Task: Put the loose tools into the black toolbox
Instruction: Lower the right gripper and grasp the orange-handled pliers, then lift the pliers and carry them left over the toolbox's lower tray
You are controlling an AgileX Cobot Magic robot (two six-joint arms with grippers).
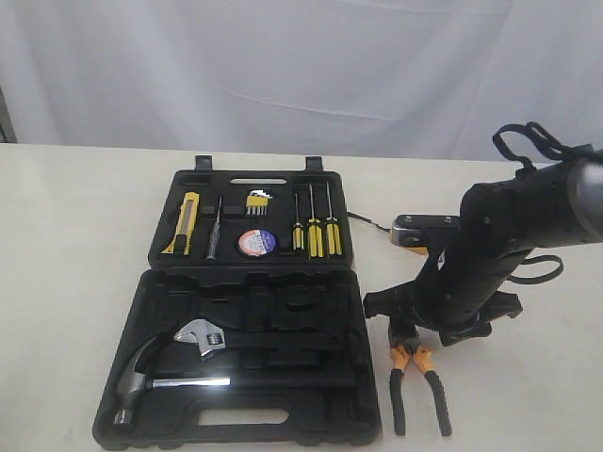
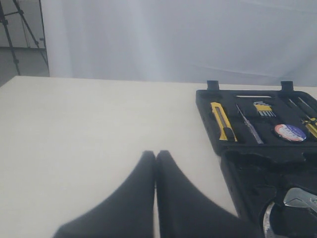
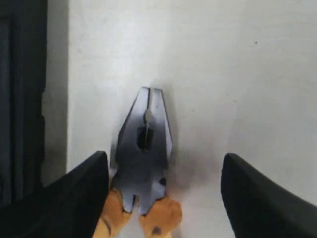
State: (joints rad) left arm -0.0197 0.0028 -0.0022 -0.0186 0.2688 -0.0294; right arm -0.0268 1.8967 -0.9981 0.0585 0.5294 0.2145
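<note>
The black toolbox (image 1: pixel 160 282) lies open on the table. Its far half holds the yellow-black utility knife (image 1: pixel 186 224) and the tape roll (image 1: pixel 256 242). The orange-black-handled pliers (image 1: pixel 419 381) lie on the table to the toolbox's right, head toward the back. My right gripper (image 3: pixel 164 157) hangs open just above the pliers' grey head (image 3: pixel 144 144), one finger (image 3: pixel 74 198) on each side, not touching it. The yellow tape measure (image 1: pixel 417 247) with its black cord (image 1: pixel 363 219) sits behind the right arm, partly hidden. My left gripper (image 2: pixel 156 154) is shut on nothing over bare table beside the toolbox (image 2: pixel 210 99).
A steel claw hammer (image 1: pixel 151 377) and a chrome wrench (image 1: pixel 205 337) rest in the near half. Three yellow-handled screwdrivers (image 1: pixel 314 235) and hex keys (image 1: pixel 257 201) sit in the far half. The toolbox's wall (image 3: pixel 22 99) runs close beside the pliers. White curtain behind.
</note>
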